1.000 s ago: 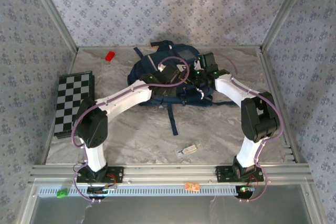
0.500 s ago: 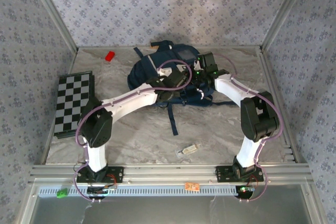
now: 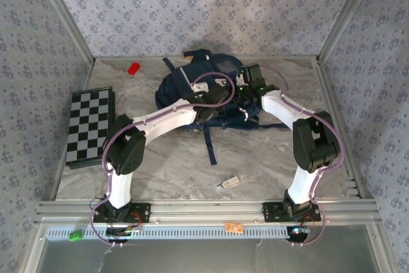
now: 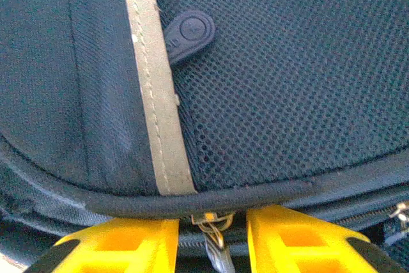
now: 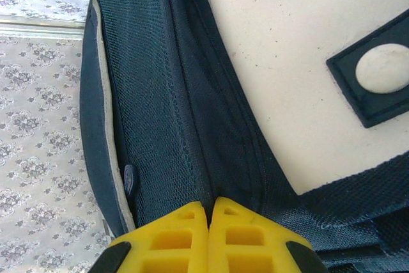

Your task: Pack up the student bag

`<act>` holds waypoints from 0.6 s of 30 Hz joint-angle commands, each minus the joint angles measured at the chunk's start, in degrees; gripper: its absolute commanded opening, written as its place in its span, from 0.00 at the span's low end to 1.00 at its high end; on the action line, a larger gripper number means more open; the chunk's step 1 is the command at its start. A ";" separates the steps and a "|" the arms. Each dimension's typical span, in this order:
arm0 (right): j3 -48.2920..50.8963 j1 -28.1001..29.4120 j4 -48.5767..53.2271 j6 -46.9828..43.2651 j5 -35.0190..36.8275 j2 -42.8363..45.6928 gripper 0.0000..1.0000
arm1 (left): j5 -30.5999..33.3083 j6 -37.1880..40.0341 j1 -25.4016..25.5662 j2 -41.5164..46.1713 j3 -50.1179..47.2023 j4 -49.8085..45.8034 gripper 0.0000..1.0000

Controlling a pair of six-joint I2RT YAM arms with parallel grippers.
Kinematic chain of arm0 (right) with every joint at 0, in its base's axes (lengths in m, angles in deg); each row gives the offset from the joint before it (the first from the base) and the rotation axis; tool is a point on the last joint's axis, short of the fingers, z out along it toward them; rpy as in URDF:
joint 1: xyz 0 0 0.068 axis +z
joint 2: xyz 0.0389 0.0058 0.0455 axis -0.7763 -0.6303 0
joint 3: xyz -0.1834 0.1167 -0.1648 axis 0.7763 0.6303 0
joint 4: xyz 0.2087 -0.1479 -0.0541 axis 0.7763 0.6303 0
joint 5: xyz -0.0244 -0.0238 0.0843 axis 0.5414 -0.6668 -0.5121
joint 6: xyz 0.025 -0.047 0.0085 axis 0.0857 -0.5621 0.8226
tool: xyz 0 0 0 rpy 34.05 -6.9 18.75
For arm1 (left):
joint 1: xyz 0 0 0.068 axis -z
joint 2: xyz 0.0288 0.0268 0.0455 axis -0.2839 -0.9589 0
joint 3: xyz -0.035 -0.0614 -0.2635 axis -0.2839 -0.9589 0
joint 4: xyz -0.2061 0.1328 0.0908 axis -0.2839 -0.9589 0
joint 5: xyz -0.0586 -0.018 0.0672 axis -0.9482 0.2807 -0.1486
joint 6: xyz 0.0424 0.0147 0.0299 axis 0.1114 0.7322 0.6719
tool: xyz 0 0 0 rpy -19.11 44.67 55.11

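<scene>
One navy student bag (image 3: 170,90): mesh panel (image 4: 287,81), beige trim (image 4: 153,94).

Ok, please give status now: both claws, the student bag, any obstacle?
Left claw open, straddling zipper pull. Right claw shut against student bag seam, grip unclear. Bag lies far centre. Loose strap trails toward the bases.

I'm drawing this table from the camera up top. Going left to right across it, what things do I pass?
Black-and-white checkerboard → small red block → big navy blue fabric student bag.
</scene>
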 commanded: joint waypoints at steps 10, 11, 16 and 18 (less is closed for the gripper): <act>-1.80 -0.39 -2.29 -0.56 -1.81 -0.30 0.00 | 1.35 3.82 -0.94 1.93 0.88 0.95 0.13; -1.72 -0.34 -2.44 -0.56 -1.88 -0.31 0.00 | 1.08 4.49 -0.97 2.37 0.46 1.62 0.10; -1.87 -0.44 -1.95 -0.91 -1.78 -0.77 0.00 | -0.73 6.85 -1.14 4.22 -0.73 2.27 0.00; -1.62 -0.49 -1.83 -0.84 -1.58 -0.78 0.00 | -1.24 7.84 -1.32 5.01 -1.43 2.47 0.00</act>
